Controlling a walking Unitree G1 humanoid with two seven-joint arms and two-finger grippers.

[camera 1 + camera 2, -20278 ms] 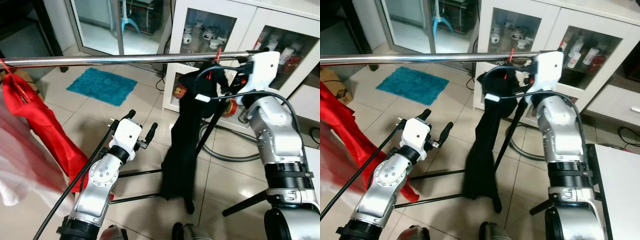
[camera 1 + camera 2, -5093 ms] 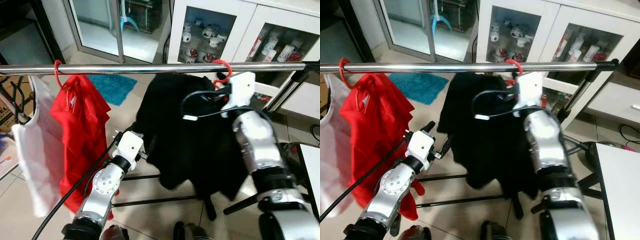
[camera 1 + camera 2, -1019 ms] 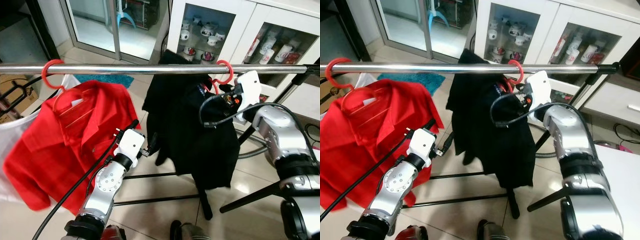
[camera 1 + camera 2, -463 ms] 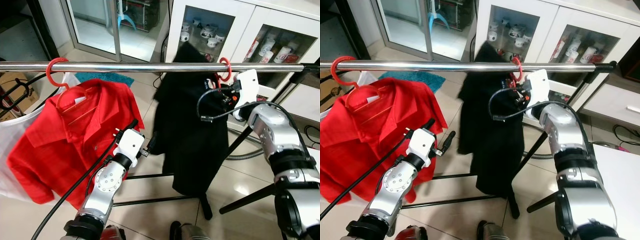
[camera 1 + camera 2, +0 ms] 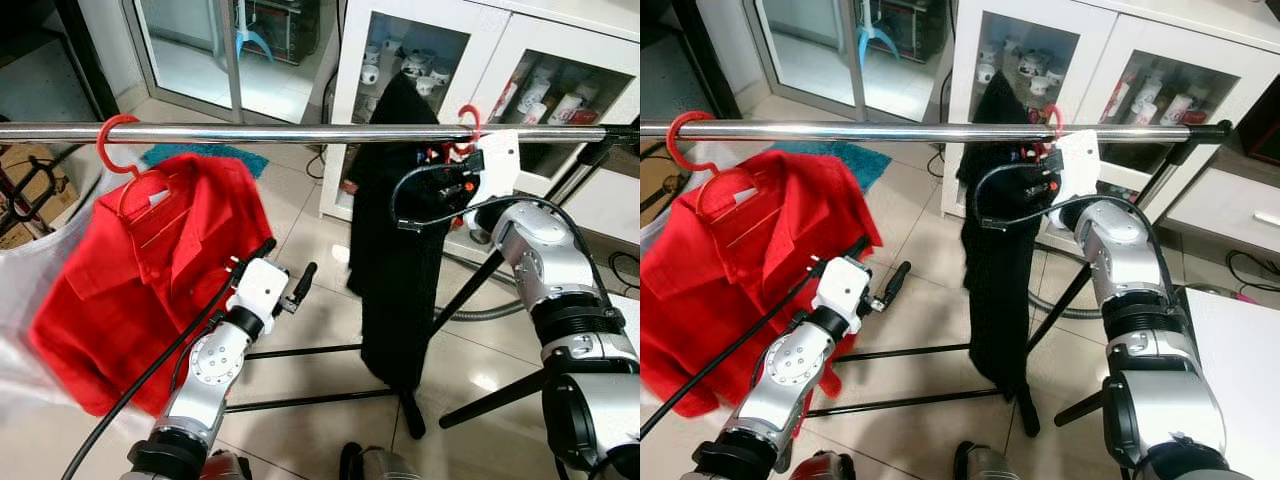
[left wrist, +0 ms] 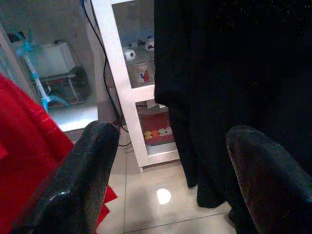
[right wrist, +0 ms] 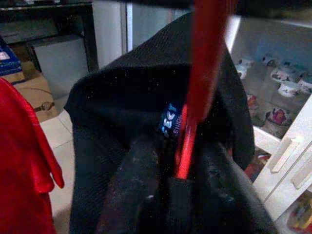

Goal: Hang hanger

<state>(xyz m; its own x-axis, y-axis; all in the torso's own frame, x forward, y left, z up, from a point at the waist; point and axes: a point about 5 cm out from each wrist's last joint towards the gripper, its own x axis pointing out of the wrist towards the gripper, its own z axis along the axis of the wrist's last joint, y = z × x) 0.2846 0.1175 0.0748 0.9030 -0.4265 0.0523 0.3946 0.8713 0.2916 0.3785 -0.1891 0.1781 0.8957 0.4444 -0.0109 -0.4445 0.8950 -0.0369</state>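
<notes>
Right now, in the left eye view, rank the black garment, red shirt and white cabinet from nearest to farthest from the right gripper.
1. Black garment: at the right gripper, hanging below the rail.
2. White cabinet: behind the rail, on the right.
3. Red shirt: far along the rail, on the left.

Three garments (image 5: pixel 395 250) on rail (image 5: pixel 280 132)

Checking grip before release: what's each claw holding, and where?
Right claw grips the red hanger at its neck, inside the black shirt's collar. Left claw holds nothing.
</notes>
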